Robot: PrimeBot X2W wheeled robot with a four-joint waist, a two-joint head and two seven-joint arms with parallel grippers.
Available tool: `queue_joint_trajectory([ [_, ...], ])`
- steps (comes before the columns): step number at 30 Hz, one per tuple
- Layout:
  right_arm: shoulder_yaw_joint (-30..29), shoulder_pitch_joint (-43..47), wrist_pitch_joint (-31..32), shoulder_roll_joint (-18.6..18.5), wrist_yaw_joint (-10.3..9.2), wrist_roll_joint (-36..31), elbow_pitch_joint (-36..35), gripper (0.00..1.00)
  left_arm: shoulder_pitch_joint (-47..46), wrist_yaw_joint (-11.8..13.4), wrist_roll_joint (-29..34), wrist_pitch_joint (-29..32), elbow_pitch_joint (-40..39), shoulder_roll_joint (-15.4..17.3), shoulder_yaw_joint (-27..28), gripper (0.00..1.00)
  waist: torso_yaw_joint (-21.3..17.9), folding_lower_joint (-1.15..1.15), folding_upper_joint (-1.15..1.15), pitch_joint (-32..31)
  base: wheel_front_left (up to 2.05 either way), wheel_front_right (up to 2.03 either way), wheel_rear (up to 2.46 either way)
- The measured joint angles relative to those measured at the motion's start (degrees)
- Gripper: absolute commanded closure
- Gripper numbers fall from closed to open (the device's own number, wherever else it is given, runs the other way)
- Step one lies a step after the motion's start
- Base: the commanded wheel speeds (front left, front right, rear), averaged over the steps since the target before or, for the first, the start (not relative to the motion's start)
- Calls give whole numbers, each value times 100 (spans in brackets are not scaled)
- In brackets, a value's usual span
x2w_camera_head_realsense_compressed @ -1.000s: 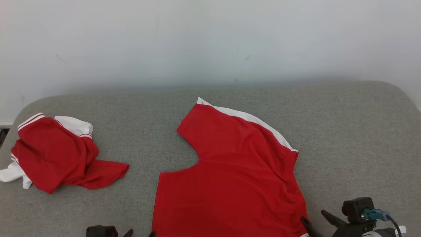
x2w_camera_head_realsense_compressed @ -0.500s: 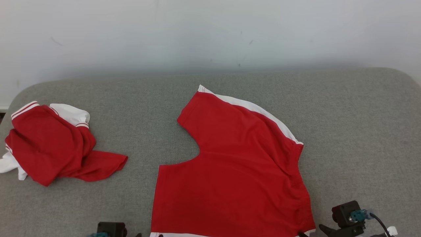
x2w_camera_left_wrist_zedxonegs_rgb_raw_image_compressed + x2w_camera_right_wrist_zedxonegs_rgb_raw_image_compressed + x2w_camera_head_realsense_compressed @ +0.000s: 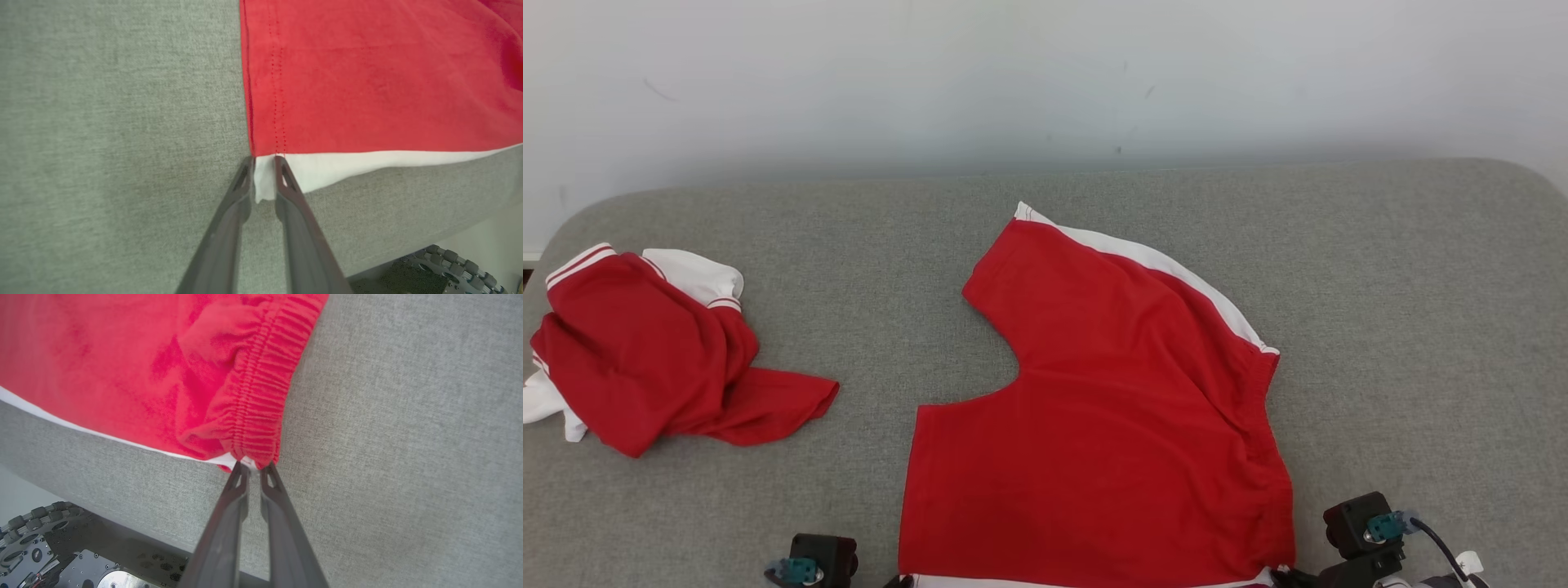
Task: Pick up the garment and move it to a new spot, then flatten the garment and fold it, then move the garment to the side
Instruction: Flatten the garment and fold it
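The left end effector (image 3: 264, 161) and the right end effector (image 3: 253, 467) are each pinching only a corner of the shorts (image 3: 1111, 408) (very little cloth), so one corner may be slipping out when they are pulling.

Grey cushion (image 3: 1421, 286) carries garment (image 3: 1111, 408), crumpled clothes (image 3: 645, 359).

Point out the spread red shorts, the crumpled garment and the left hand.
red shorts (image 3: 1094, 441), head view, middle of the red cloth.
crumpled garment (image 3: 645, 367), head view, its red bulk.
left hand (image 3: 264, 165), left wrist view, between the fingertips, pinching the shorts' white corner.
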Motion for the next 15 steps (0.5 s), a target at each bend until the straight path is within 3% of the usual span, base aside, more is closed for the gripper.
queue_joint_trajectory([
  [15,-319,-32,-325,85,83,337,-68,100,-1,51,15,-387,-298,48,54,100,65,0,0,-112,0,0,0],
])
